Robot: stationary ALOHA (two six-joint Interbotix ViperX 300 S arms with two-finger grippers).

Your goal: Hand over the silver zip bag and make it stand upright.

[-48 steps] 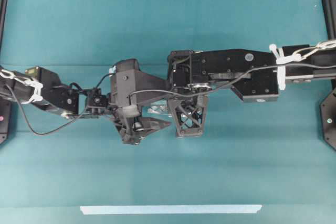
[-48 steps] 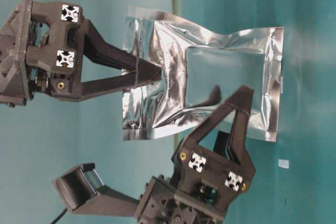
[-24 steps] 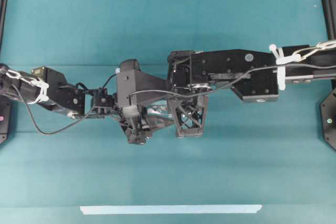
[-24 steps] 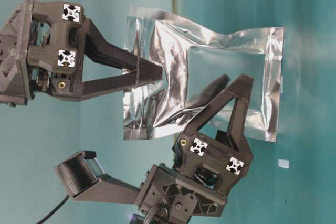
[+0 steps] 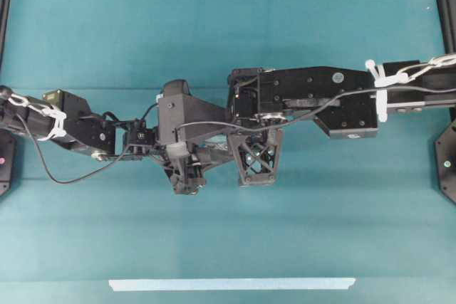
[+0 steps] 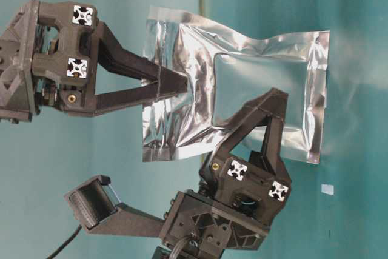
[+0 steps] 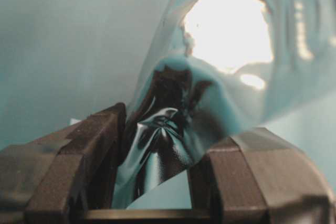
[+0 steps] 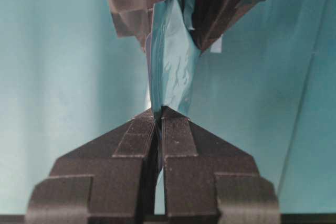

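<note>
The silver zip bag [image 6: 260,53] hangs in the air between both arms, a shiny crinkled pouch seen flat-on in the table-level view. My right gripper [image 6: 179,83] is shut on one sealed edge; its wrist view shows the pads [image 8: 176,129] pinched together on the foil [image 8: 170,66]. My left gripper [image 6: 270,98] comes in from the other side and straddles the pouch. In the left wrist view the crumpled foil [image 7: 168,124] is pressed between both fingers [image 7: 100,140]. From overhead the two wrists hide almost all of the bag.
A long pale tape strip [image 5: 231,284] lies near the front edge of the teal table [image 5: 85,33]. A small white scrap [image 6: 327,189] shows on the teal surface. The two arms meet over the middle, with black frame posts [image 5: 447,5] at the sides.
My left gripper has moved in around the bag and its jaws have narrowed from wide open onto the foil. The right gripper has held still, shut on the edge.
</note>
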